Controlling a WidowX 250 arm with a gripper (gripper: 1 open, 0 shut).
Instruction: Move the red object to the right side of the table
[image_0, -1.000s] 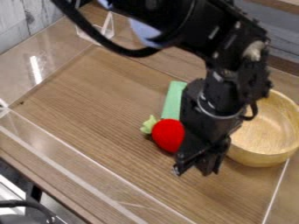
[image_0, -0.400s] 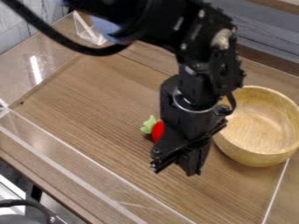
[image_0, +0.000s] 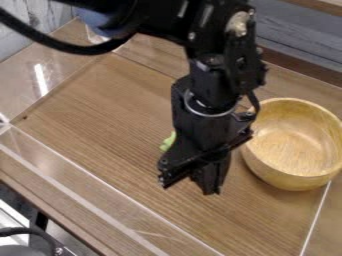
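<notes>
a second ago the red object sat in plain sight just left of the tool; now the tool (image_0: 198, 176) has slid left over that spot, and the arm (image_0: 207, 100) covers nearly everything there, so only a bit of light green leaf (image_0: 167, 144) peeks out at its left edge. the jaws are drawn together, and whether they are pinched on the red object (image_0: 170, 155) or only beside it cannot be told from this view (the fruit is all but hidden). i judge the grasp is being made or just made, with the carry to the right side not begun; the fruit is still around the middle of the desk (image_0: 94, 110), left of the wooden bowl (image_0: 294, 140). counted: one arm, one tool, one red fruit, one bowl; the green bar seen earlier is now hidden behind the arm.
</notes>
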